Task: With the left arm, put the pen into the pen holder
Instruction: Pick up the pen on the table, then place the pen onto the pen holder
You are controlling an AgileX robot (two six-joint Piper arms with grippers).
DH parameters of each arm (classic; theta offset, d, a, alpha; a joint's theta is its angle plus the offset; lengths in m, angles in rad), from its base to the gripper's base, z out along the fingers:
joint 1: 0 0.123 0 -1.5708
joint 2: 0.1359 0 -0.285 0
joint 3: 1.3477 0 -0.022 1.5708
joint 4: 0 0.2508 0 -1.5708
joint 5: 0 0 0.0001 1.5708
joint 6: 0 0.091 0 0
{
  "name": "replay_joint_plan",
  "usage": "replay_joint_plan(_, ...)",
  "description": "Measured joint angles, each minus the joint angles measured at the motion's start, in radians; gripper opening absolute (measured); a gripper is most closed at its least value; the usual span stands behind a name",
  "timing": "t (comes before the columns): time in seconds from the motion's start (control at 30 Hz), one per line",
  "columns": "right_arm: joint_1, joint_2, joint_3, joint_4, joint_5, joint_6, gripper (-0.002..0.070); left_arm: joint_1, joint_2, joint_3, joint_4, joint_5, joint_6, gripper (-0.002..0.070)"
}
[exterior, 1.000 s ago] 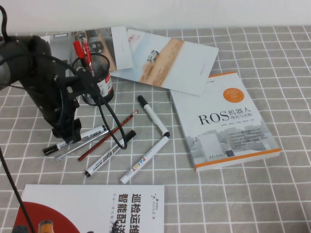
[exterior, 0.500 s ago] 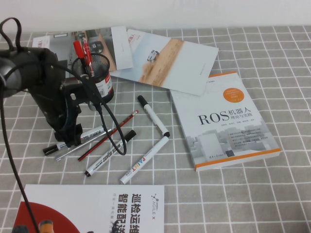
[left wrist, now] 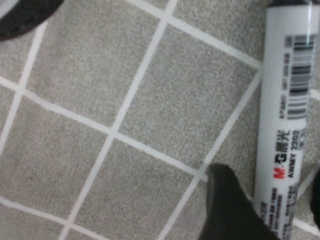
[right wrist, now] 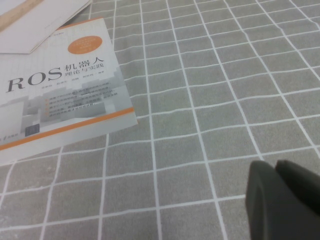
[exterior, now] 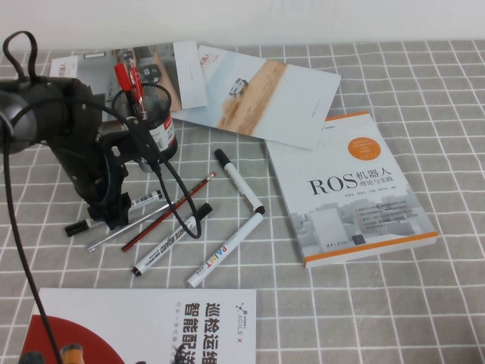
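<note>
The pen [exterior: 144, 201], a white barrel with a black cap, lies slanted on the grey checked cloth at the left. My left gripper [exterior: 110, 212] is down over its middle. In the left wrist view the printed barrel [left wrist: 285, 125] sits between the two black fingers [left wrist: 225, 210] of my left gripper [left wrist: 270, 182], which is closed on it. The black mesh pen holder [exterior: 155, 125] stands just behind the left arm with red pens in it. My right gripper [right wrist: 272, 172] hovers shut and empty over bare cloth; it is out of the high view.
A red pencil [exterior: 170, 208], the whiteboard marker [exterior: 170, 241], the PAINT marker [exterior: 223, 254] and a thin black-capped marker [exterior: 239, 180] lie right of the pen. The ROS book [exterior: 348, 189], brochures [exterior: 258, 95] and a front booklet [exterior: 144, 326] surround them.
The left gripper has settled lower onto the pen, and the pen has shifted slightly towards the far side of the table. The other pens have not moved.
</note>
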Motion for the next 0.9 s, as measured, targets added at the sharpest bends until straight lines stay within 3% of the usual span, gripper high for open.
replay_joint_plan(0.1, 0.000, 0.000, 0.000, 0.000, 0.000, 0.000, -0.0015, 0.000, 0.007, -0.008, 0.000, 0.017, -0.022, 0.0278)
replay_joint_plan(0.27, 0.000, 0.000, 0.000, 0.000, 0.000, 0.000, -0.0015, -0.002, 0.009, -0.009, -0.008, 0.044, -0.030, 0.0108)
replay_joint_plan(0.6, 0.000, 0.000, 0.000, 0.000, 0.000, 0.000, -0.0015, -0.002, -0.012, -0.007, 0.013, 0.055, -0.148, 0.0110)
replay_joint_plan(0.9, 0.000, 0.000, 0.000, 0.000, 0.000, 0.000, -0.0015, -0.002, -0.251, -0.003, -0.017, 0.075, -0.326, 0.0110)
